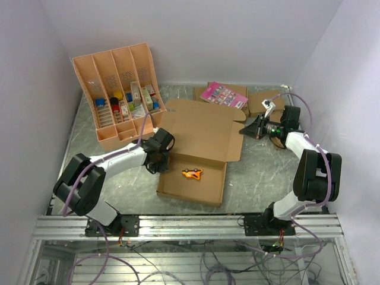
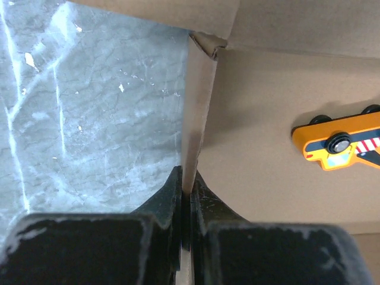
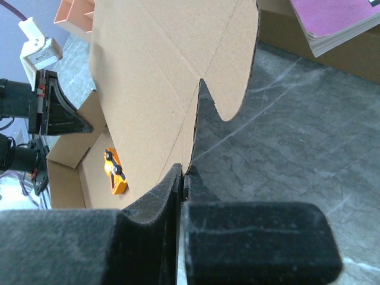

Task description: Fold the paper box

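The paper box (image 1: 199, 133) lies in the middle of the grey marbled surface (image 1: 261, 169). Its shallow tray half is toward the arms, and its wide lid panel is open and stretches toward the back wall. Inside the tray half sits a small orange toy car (image 1: 192, 173), clear of the walls.

The left pincer (image 2: 186, 178) is at the tray's left wall, near the rear corner. It is closed tight, with the thin upright cardboard edge pinched between its two black fingers (image 2: 169, 196) (one finger is outside over the stone and the other inside over the box floor).

The right pincer (image 3: 183, 175) reaches in from the right side. It is also closed, and its fingertips meet on the edge of the lid's rounded side flap beside the slit. From the right wrist view the lid panel rises steeply away from the fingers.

At the back left, an orange-tan compartment tray (image 1: 110, 62) leans with small coloured items in its lower slots, and its near corner is close to the lid's left edge. At the back right, a pink booklet (image 1: 224, 94) rests on smaller flat brown cardboard (image 1: 261, 102).
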Action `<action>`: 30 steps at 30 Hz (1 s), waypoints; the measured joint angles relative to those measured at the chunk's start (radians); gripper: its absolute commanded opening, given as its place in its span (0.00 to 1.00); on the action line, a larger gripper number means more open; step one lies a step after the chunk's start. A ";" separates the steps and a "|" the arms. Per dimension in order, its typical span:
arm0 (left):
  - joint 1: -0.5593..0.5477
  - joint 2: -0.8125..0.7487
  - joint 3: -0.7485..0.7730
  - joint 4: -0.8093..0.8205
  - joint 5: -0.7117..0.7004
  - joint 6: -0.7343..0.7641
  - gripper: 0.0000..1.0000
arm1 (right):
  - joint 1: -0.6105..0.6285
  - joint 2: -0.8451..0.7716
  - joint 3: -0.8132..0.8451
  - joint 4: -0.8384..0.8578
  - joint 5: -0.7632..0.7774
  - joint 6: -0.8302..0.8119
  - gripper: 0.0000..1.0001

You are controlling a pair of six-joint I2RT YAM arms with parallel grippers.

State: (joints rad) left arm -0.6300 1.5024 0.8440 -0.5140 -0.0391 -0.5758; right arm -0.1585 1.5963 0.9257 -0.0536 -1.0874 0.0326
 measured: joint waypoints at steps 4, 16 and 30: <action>-0.048 0.036 0.044 -0.046 -0.085 -0.010 0.33 | 0.001 -0.019 -0.004 0.001 0.000 0.001 0.00; -0.062 0.101 0.044 -0.026 -0.143 -0.029 0.07 | 0.008 -0.030 -0.013 0.005 -0.005 0.004 0.00; -0.069 0.086 0.047 -0.053 -0.193 -0.020 0.42 | 0.008 -0.030 -0.013 0.004 -0.005 0.004 0.00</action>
State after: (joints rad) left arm -0.6994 1.5883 0.8913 -0.5667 -0.2317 -0.5961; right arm -0.1501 1.5661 0.9131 -0.0498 -1.0924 0.0364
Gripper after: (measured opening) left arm 0.409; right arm 0.010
